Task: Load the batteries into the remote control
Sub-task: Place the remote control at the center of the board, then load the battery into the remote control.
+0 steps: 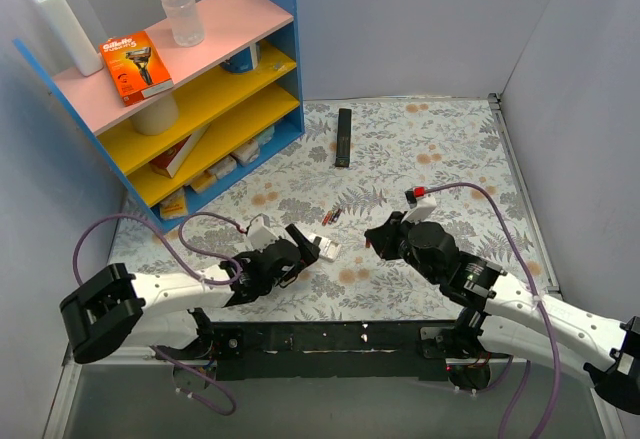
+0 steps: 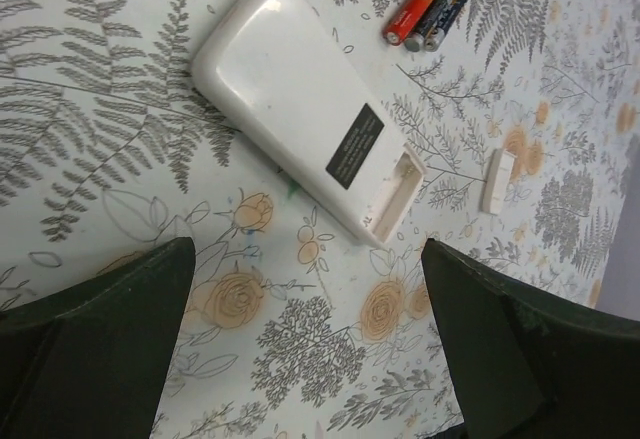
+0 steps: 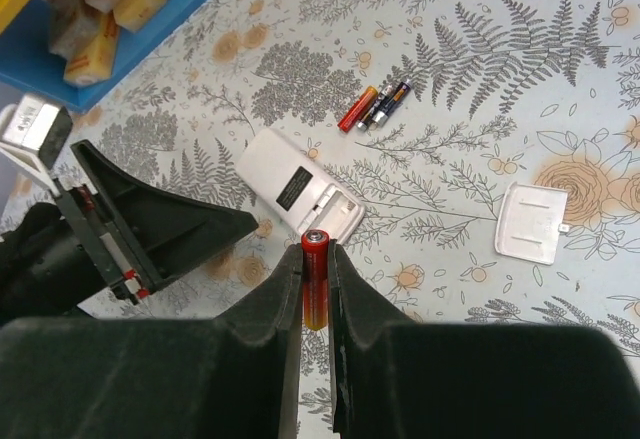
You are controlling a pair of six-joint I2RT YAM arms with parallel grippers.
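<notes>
The remote control (image 2: 300,129) lies white back up on the floral table, its battery bay (image 2: 397,185) open and empty. It also shows in the right wrist view (image 3: 300,194) and the top view (image 1: 326,247). My right gripper (image 3: 316,254) is shut on a red-orange battery (image 3: 316,284), held end-up well above the table, to the right of the open bay. It sits right of the remote in the top view (image 1: 376,237). Three loose batteries (image 2: 425,11) lie beyond the remote (image 3: 375,106). My left gripper (image 2: 305,349) is open and empty, just near of the remote (image 1: 298,251).
The white battery cover (image 3: 530,221) lies on the table right of the remote (image 2: 497,180). A slim black remote (image 1: 343,137) lies at the back. A blue shelf unit (image 1: 200,89) with boxes and bottles stands at the back left. Walls close in the table.
</notes>
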